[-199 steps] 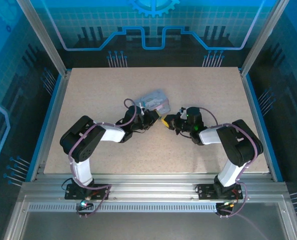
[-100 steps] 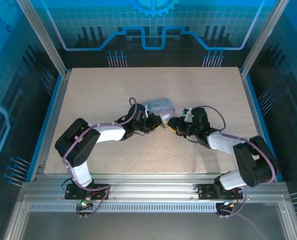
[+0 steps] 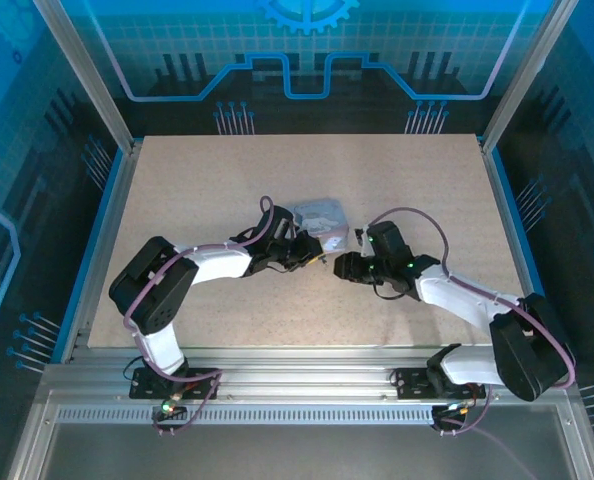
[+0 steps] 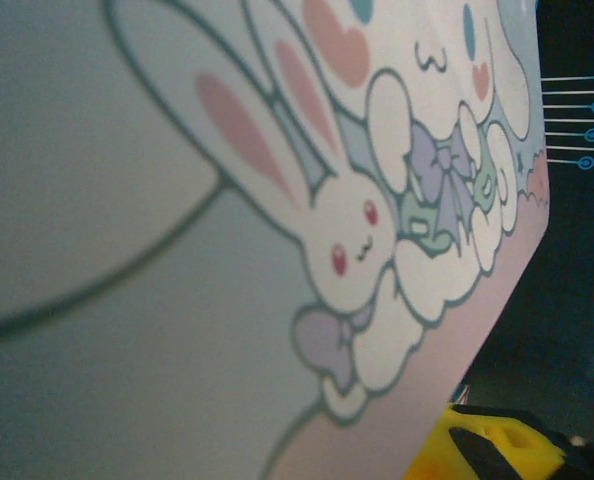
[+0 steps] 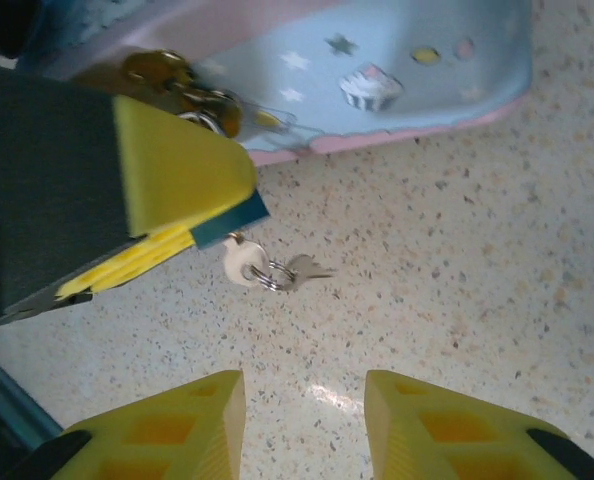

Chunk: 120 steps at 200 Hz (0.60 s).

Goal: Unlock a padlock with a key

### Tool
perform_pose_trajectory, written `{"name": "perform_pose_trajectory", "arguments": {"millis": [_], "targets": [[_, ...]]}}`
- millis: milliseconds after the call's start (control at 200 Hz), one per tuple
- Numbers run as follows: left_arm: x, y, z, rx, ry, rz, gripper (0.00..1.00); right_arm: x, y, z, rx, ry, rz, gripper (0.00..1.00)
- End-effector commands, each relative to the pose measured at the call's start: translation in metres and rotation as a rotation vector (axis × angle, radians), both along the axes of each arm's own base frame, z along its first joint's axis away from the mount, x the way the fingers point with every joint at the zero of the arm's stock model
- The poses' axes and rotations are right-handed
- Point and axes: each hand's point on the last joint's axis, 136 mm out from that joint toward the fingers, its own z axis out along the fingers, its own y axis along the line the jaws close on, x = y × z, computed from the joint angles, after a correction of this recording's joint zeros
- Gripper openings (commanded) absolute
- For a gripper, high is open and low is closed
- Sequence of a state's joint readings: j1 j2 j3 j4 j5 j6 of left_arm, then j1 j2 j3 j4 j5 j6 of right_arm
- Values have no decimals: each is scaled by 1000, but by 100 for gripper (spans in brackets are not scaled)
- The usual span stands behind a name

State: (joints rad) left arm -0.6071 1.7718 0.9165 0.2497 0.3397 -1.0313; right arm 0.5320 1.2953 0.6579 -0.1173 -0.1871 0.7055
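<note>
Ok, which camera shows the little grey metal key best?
Right wrist view: the small grey metal key is close and sharp. Overhead it is too small to tell; the left wrist faces the cartoon-printed tin box.

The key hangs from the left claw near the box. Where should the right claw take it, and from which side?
Probably at the head of the key, the end joined to the ring. It hangs from the left claw's fingertips, above the table: bring the open right claw in from the side at that height and pinch across its two narrow edges.
</note>
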Motion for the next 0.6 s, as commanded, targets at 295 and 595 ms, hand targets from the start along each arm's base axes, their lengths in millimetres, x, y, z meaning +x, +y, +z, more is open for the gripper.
{"name": "perform_pose_trajectory", "arguments": {"millis": [295,595], "targets": [[2,-13,43,-82,-67,-65,0,12,21,3,-159,-122,130,46],[2,-14,48,-126,-53,-72,0,18,28,3,-203,-173,174,44]]}}
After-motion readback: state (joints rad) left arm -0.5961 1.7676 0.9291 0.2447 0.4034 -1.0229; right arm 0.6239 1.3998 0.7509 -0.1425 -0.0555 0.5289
